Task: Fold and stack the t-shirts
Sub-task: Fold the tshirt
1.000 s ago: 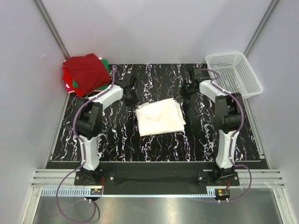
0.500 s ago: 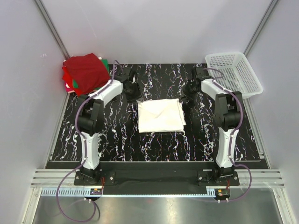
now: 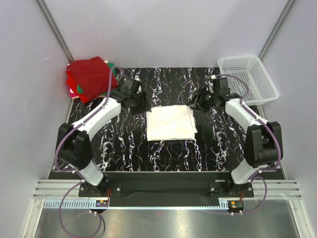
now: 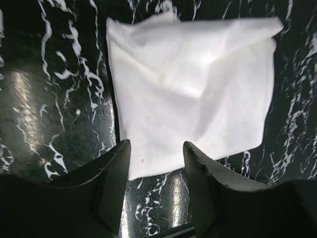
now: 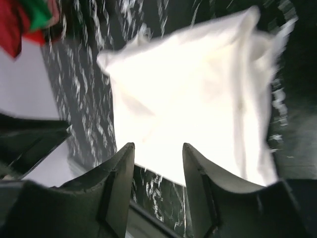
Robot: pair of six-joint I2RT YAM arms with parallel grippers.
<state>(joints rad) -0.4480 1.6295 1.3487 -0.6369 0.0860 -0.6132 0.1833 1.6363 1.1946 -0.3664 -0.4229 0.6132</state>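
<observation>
The white t-shirt [image 3: 171, 124] lies folded into a flat square in the middle of the table [image 3: 124, 153]. The table top is black with white streaks.

The left gripper [image 3: 140, 102] hangs near the far left corner of the white t-shirt. Its two fingers [image 4: 116, 173] are spread apart, and nothing is between them. The right gripper [image 3: 197, 102] hangs near the far right corner of the white t-shirt. Its fingers [image 5: 121, 173] are spread apart too, and they hold nothing.

A pile of folded t-shirts [image 3: 89, 79] sits at the far left corner of the table. The dark red t-shirt [image 3: 93, 73] is on top. A bright red t-shirt [image 3: 72, 83] shows under it, and a green t-shirt [image 3: 113, 67] peeks out at the edge. A white basket [image 3: 247, 77] stands at the far right corner, well apart from the white t-shirt.
</observation>
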